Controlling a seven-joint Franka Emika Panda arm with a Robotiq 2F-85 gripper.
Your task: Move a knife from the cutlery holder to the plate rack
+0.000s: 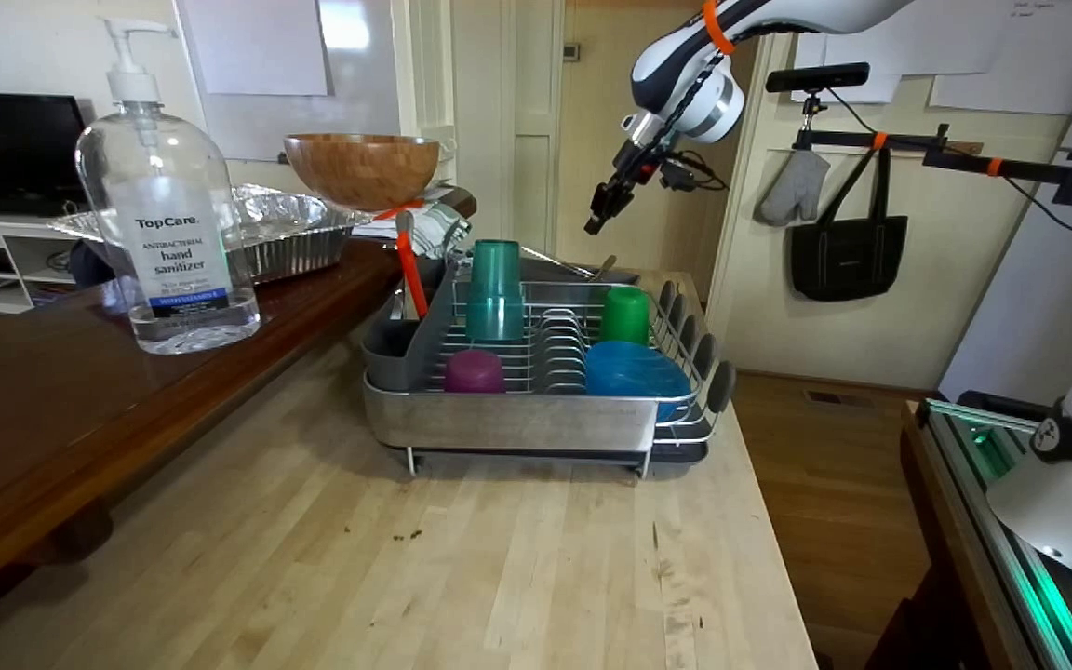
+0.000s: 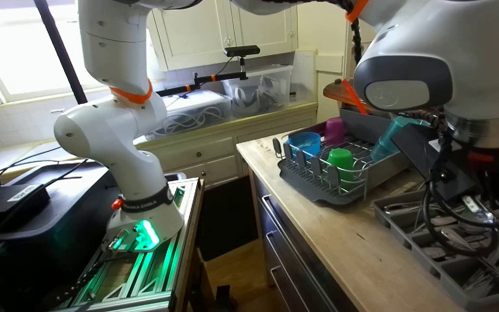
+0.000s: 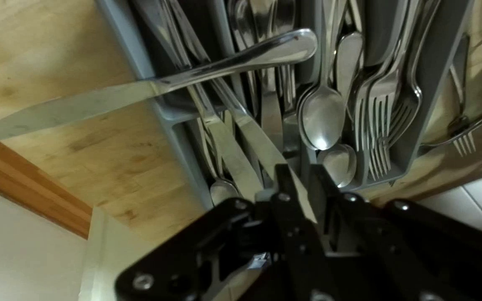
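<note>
The plate rack (image 1: pixel 522 421) stands on the wooden counter; it also shows in an exterior view (image 2: pixel 386 177). The dark grey cutlery holder (image 1: pixel 394 358) is at one end of it, with a red-orange-handled utensil (image 1: pixel 411 274) inside. A grey compartment tray (image 3: pixel 161 113) full of cutlery lies under my gripper in the wrist view. One knife (image 3: pixel 153 87) lies across the tray's rim, its blade sticking out over the counter. Other knives (image 3: pixel 232 154) lie in the tray. My gripper (image 3: pixel 301 169) is nearly closed on a knife above the tray; its blade shows through the gap.
Teal cups (image 1: pixel 495 293), a green cup (image 1: pixel 625 314), a purple cup (image 1: pixel 474 372) and a blue bowl (image 1: pixel 636 372) sit in the rack. A hand sanitizer bottle (image 1: pixel 168 233) and wooden bowl (image 1: pixel 362 169) stand on the dark table alongside. Loose forks (image 3: pixel 462 129) lie beside the tray.
</note>
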